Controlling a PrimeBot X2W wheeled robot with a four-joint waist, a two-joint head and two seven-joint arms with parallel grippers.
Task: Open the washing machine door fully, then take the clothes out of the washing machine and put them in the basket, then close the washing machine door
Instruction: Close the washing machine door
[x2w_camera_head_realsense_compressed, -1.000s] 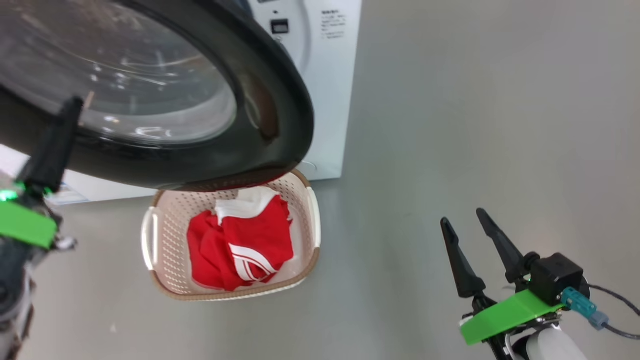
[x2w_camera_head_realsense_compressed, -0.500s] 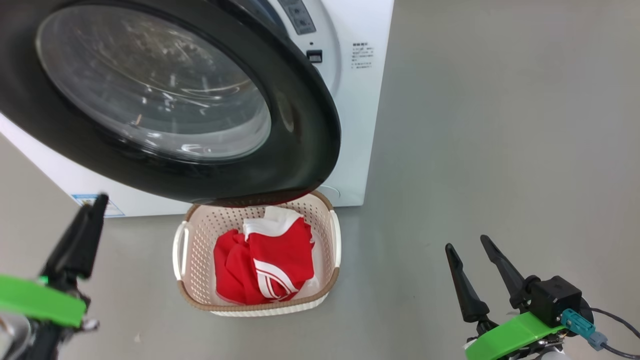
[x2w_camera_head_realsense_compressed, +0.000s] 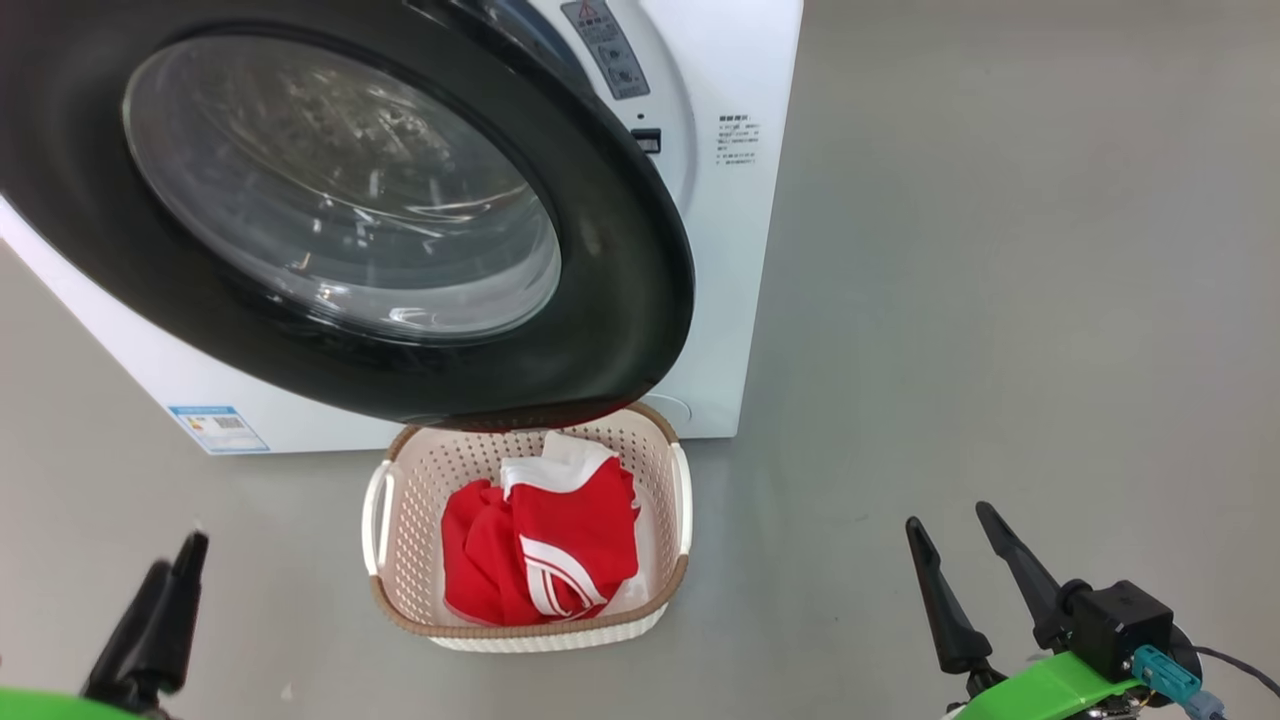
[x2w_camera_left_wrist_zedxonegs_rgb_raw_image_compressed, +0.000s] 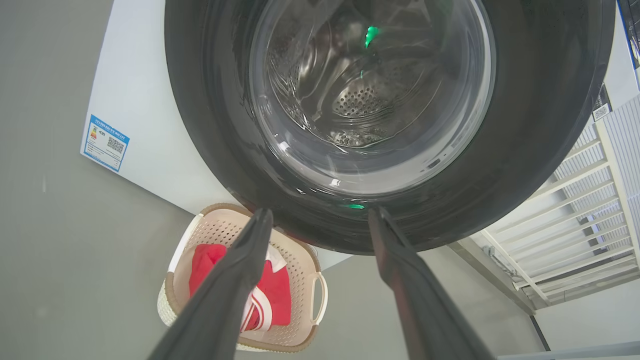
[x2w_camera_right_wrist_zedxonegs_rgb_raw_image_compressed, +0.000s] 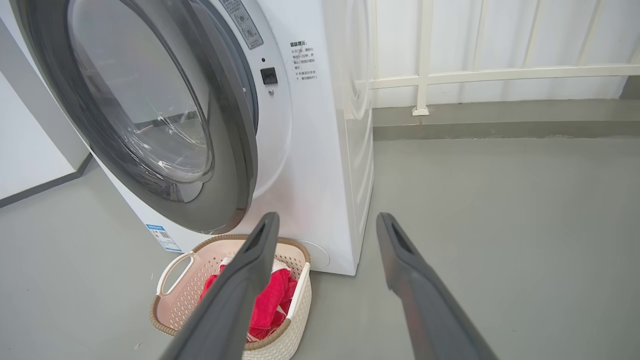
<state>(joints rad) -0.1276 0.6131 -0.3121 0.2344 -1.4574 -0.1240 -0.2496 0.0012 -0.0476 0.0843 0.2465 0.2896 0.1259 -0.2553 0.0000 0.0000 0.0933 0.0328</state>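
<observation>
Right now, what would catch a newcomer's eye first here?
The huge washing machine door, glossy black around bulging glass, looms at the head view's upper left. Below it on the grey floor sits a cream basket holding bright red clothes. The left tool and right tool stand open at the bottom corners.

Left gripper (x2w_camera_head_realsense_compressed: 177, 555) opened, backed off the door (x2w_camera_head_realsense_compressed: 620, 300)
</observation>
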